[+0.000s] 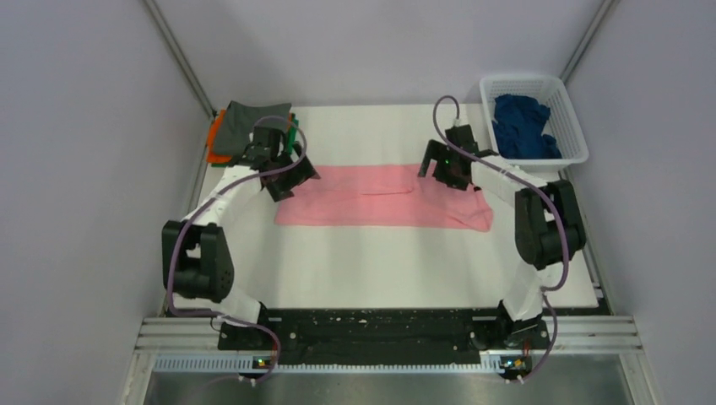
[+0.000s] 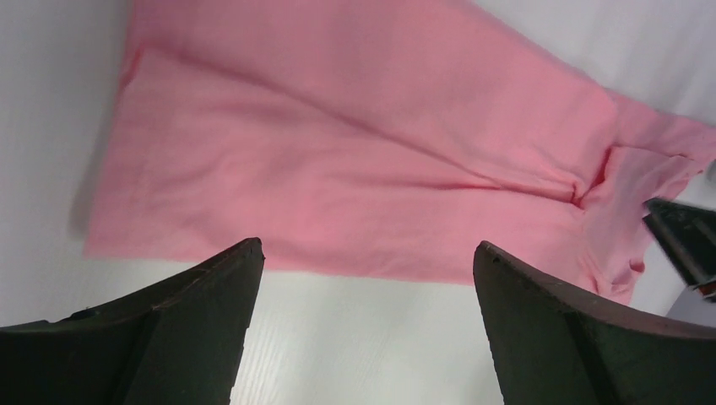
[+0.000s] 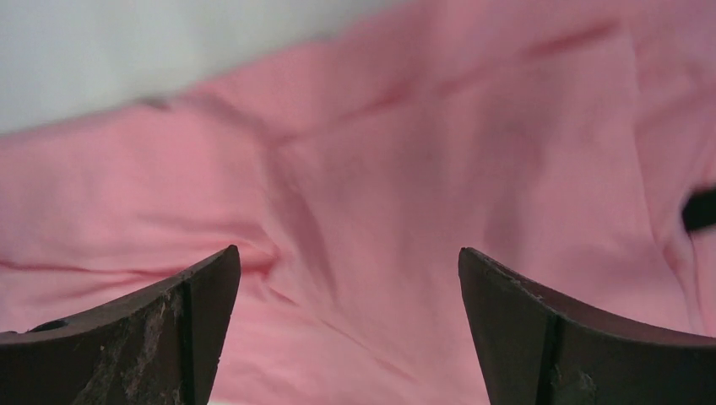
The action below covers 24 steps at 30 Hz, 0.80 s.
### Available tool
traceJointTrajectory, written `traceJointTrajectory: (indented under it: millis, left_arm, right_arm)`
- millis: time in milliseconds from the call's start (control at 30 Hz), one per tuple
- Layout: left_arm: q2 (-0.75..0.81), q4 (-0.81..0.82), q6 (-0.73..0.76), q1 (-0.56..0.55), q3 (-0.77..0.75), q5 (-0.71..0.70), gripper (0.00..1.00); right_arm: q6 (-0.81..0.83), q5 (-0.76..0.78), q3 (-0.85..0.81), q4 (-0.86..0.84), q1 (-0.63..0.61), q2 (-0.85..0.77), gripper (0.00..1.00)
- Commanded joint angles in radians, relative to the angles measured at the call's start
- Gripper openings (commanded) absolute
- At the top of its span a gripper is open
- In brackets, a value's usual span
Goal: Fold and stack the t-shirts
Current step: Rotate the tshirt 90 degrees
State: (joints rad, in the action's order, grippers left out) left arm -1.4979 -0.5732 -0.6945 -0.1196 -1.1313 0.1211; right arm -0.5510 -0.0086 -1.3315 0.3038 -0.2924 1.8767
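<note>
The light pink t-shirt lies flat on the table as a long folded strip. It crosses the left wrist view and fills the right wrist view. My left gripper is open and empty over the strip's left end. My right gripper is open and empty over the strip's right end. A stack of the grey shirt on the green and orange shirts sits at the back left. The navy shirt lies crumpled in the basket.
The white lattice basket stands at the table's back right corner. Grey walls close in on both sides. The white table runs to the black base rail at the near edge.
</note>
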Motion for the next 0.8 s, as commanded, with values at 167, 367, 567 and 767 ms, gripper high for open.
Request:
traceJointTrajectory:
  millis: [167,367,567,767]
  left_arm:
    - [-0.499,0.068,0.103,-0.105,-0.464,0.174,0.99]
    - [-0.578,0.024,0.094,-0.118,-0.433,0.100,0.99]
    - [-0.390,0.066,-0.013,-0.210,-0.110,0.079,0.99]
    - [-0.155,0.287,-0.387,-0.450,0.256,0.169,0.99]
  right_arm:
    - [-0.075,0.066,0.376,-0.015,0.004,-0.269,0.99]
    - [-0.071,0.035,0.294,-0.040,0.044,-0.128,0.99]
    - [0.093,-0.039,0.025,-0.027,0.077,0.085,0.99]
    - [0.186,-0.178,-0.359,0.002,0.077,0.395,0.99]
